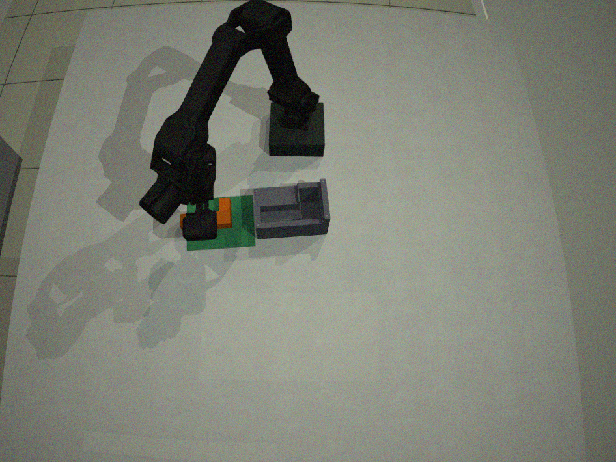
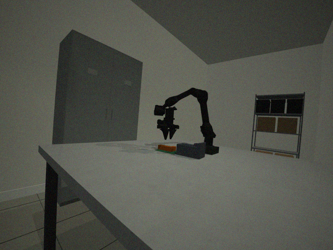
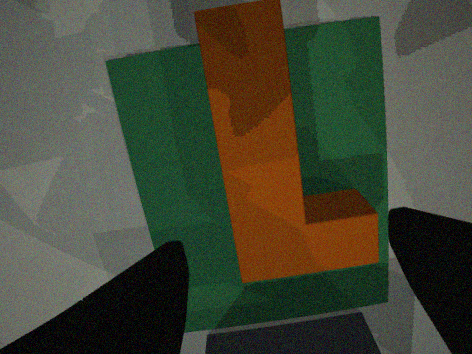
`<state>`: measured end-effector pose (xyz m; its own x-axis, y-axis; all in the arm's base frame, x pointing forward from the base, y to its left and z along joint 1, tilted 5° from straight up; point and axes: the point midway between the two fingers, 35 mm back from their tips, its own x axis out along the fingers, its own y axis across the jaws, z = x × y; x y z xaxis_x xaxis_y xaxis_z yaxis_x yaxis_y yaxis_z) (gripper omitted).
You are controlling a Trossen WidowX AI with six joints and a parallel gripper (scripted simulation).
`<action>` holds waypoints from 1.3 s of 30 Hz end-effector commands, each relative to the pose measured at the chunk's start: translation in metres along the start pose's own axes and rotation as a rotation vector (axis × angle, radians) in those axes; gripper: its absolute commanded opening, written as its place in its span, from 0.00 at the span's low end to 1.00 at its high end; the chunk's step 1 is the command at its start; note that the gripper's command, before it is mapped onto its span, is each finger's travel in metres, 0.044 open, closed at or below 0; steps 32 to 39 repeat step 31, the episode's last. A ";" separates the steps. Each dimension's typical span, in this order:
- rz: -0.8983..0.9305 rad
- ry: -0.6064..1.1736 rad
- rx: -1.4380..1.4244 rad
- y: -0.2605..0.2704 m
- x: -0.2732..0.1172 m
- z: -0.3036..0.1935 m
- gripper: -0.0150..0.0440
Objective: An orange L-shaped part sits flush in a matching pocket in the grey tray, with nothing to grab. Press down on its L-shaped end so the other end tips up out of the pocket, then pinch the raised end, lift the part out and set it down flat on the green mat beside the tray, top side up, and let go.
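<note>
The orange L-shaped part (image 1: 224,213) (image 2: 166,148) (image 3: 260,175) lies flat on the green mat (image 1: 243,218) (image 3: 135,110), its short leg near the tray. Its long straight end reaches a little past the mat's far edge in the wrist view. The grey tray (image 1: 291,230) (image 2: 188,150) (image 3: 290,335) stands beside the mat with its pocket empty. My gripper (image 2: 167,138) (image 3: 286,241) is open, pointing down above the part, with a gap between the fingertips and the part in the exterior view. In the top view the gripper body hides the middle of the part.
The arm's dark base block (image 1: 297,144) (image 2: 212,150) stands on the table behind the tray. The tray's end wall (image 1: 324,198) farthest from the mat rises higher than its other walls. A tall grey cabinet and a shelf rack stand away from the table.
</note>
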<state>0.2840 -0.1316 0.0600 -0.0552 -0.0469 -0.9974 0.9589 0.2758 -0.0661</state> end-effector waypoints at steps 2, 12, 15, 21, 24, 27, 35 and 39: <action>0.012 -0.012 0.000 0.004 -0.037 0.004 0.92; 0.023 -0.019 -0.003 0.003 -0.078 0.003 0.93; 0.023 -0.019 -0.003 0.003 -0.078 0.003 0.93; 0.023 -0.019 -0.003 0.003 -0.078 0.003 0.93; 0.023 -0.019 -0.003 0.003 -0.078 0.003 0.93; 0.023 -0.019 -0.003 0.003 -0.078 0.003 0.93; 0.023 -0.019 -0.003 0.003 -0.078 0.003 0.93; 0.023 -0.019 -0.003 0.003 -0.078 0.003 0.93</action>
